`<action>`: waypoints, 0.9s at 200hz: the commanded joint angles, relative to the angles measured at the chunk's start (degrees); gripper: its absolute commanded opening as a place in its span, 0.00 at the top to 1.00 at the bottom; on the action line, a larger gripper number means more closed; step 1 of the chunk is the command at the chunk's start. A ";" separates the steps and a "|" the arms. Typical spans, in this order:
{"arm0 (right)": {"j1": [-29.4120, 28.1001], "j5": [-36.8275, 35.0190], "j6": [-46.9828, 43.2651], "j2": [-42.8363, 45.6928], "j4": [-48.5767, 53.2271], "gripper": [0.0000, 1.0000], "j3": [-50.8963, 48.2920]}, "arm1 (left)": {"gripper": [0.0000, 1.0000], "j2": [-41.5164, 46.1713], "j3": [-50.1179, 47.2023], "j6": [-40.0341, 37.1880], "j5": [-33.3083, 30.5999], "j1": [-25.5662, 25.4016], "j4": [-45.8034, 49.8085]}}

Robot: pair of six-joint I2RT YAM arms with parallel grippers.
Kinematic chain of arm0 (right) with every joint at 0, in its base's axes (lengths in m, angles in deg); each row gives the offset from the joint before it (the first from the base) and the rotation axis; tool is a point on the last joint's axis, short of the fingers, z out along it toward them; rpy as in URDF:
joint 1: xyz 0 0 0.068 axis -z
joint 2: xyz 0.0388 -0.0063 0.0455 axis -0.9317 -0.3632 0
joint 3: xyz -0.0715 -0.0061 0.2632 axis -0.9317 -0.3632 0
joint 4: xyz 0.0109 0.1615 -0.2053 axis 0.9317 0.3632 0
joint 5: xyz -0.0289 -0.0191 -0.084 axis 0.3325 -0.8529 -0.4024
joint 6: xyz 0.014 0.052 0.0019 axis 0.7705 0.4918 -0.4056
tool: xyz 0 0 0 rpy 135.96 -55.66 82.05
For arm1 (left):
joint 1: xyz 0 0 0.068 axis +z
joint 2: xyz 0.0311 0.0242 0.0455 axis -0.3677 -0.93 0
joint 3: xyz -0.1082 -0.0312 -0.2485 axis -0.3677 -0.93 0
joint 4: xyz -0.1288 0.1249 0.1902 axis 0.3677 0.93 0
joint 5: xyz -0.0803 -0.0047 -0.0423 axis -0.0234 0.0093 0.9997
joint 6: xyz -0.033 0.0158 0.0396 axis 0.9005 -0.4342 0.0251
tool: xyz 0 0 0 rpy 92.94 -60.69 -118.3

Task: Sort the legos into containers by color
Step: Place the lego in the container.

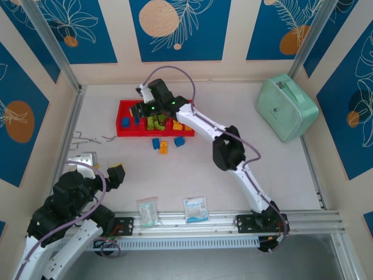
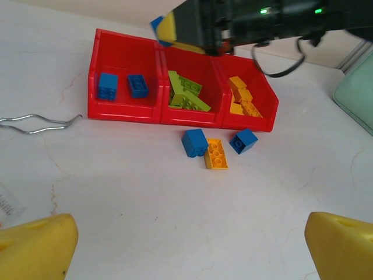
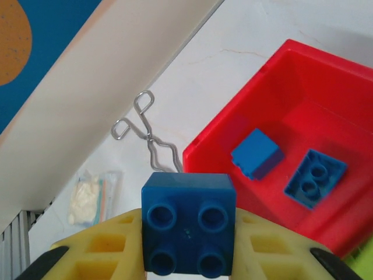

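My right gripper (image 3: pixel 188 256) is shut on a blue lego (image 3: pixel 188 221), studs facing the camera, and hangs over the left end of the red containers (image 3: pixel 233 134). From above, the right gripper (image 1: pixel 141 109) is over the tray's (image 1: pixel 122 133) left part. The left bin holds two blue legos (image 2: pixel 108 86) (image 2: pixel 137 85), the middle bin green ones (image 2: pixel 186 93), the right bin orange ones (image 2: pixel 245 99). In front of the tray lie a blue lego (image 2: pixel 194 142), an orange one (image 2: pixel 216 153) and another blue one (image 2: pixel 243 140). My left gripper (image 2: pixel 189 251) is open, well short of them.
Wire tongs (image 1: pixel 87 139) lie left of the tray. A mint green zip case (image 1: pixel 287 108) sits at the far right. Two clear packets (image 1: pixel 147 211) (image 1: pixel 196 209) lie near the front rail. Walls close in the table at back and sides.
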 commanded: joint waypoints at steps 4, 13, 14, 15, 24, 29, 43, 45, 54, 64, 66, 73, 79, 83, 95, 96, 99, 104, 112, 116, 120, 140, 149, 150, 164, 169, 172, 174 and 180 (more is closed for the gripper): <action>0.05 3.37 2.34 -8.86 5.06 0.72 14.81 | 0.01 0.25 0.14 0.13 -0.26 0.51 0.30; 0.07 3.43 2.93 -11.46 4.83 0.71 18.04 | 0.01 0.29 0.14 0.13 -0.24 0.53 0.32; 0.06 3.39 3.05 -11.65 4.73 0.71 18.29 | 0.01 0.28 0.14 0.13 -0.25 0.51 0.33; 0.05 3.41 3.15 -11.84 4.64 0.71 18.51 | 0.01 0.28 0.14 0.13 -0.25 0.54 0.33; 0.18 3.43 4.15 -12.86 3.57 0.66 18.95 | 0.01 0.36 0.14 0.21 -0.21 0.49 0.39; 0.35 3.71 5.02 -12.91 2.70 0.62 18.34 | 0.01 0.36 0.14 0.19 -0.25 0.56 0.40; 0.89 6.65 8.16 -12.82 0.32 0.46 16.85 | 0.01 0.45 0.31 -0.09 0.16 0.51 0.34; 0.96 7.03 8.52 -12.82 0.22 0.44 16.87 | 0.01 0.47 0.31 -0.15 0.29 0.54 0.33; 0.94 8.07 9.11 -12.68 0.80 0.37 17.54 | 0.01 0.75 0.23 -0.29 0.58 0.50 0.20; 0.68 7.62 7.82 -11.96 2.36 0.31 18.18 | 0.01 0.84 0.14 -0.31 0.62 0.51 -0.01; 0.60 7.51 7.47 -11.73 2.64 0.30 18.19 | 0.01 0.88 0.14 -0.35 0.62 0.49 -0.02; 0.49 6.89 6.56 -10.77 3.69 0.27 18.11 | 0.01 0.89 0.23 -0.40 0.53 0.52 0.02; 0.48 6.53 6.19 -9.74 4.44 0.26 17.80 | 0.01 0.76 0.25 -0.40 0.52 0.56 0.05; 0.61 6.51 6.11 -8.99 4.84 0.25 17.48 | 0.01 0.67 0.23 -0.41 0.41 0.57 0.15; 0.99 6.78 6.08 -6.21 5.77 0.22 15.80 | 0.01 0.26 0.31 -0.31 0.36 0.57 0.33; 1.00 6.73 6.08 -5.95 5.86 0.20 15.64 | 0.01 0.22 0.31 -0.31 0.40 0.57 0.33; 1.11 6.63 5.96 -5.17 6.25 0.17 15.14 | 0.01 0.00 0.26 -0.23 0.43 0.57 0.33; 1.25 6.35 5.64 -3.68 6.97 0.14 14.34 | 0.01 -0.32 0.23 -0.07 0.44 0.59 0.26; 1.44 5.42 4.62 -1.04 8.32 0.09 12.66 | 0.01 -1.48 0.18 0.34 0.44 0.57 0.32; 1.54 4.60 4.11 0.11 9.16 0.09 11.71 | 0.01 -2.24 0.29 0.68 0.37 0.60 0.33; 1.61 3.75 3.62 1.88 9.94 0.08 10.52 | 0.01 -3.13 0.31 1.00 0.45 0.58 0.41; 2.26 -1.62 1.34 10.81 13.79 0.08 2.23 | 0.01 -10.19 0.21 2.65 3.06 0.53 0.12; 2.78 -5.12 0.81 15.79 14.62 0.07 -3.43 | 0.01 -14.28 -0.67 3.75 5.83 0.55 -1.46; 2.86 -5.50 0.80 16.34 14.64 0.07 -4.13 | 0.01 -14.78 -0.79 3.87 6.22 0.56 -1.71; 4.21 -9.81 1.01 25.23 13.07 0.06 -15.77 | 0.01 -21.62 -3.40 5.62 13.51 0.36 -7.65; 4.89 -10.61 1.41 28.71 11.82 0.05 -20.42 | 0.01 -24.04 -4.25 6.54 15.72 0.14 -10.16; 5.36 -11.11 1.71 30.52 11.10 0.04 -23.29 | 0.01 -25.51 -4.68 7.03 16.90 0.01 -11.54; 5.66 -11.30 2.01 31.98 10.43 0.04 -24.74 | 0.01 -26.41 -4.93 7.39 17.44 -0.09 -12.20; 6.80 -11.64 2.66 36.35 8.52 0.03 -30.71 | 0.01 -29.10 -5.36 8.25 18.09 -0.89 -14.57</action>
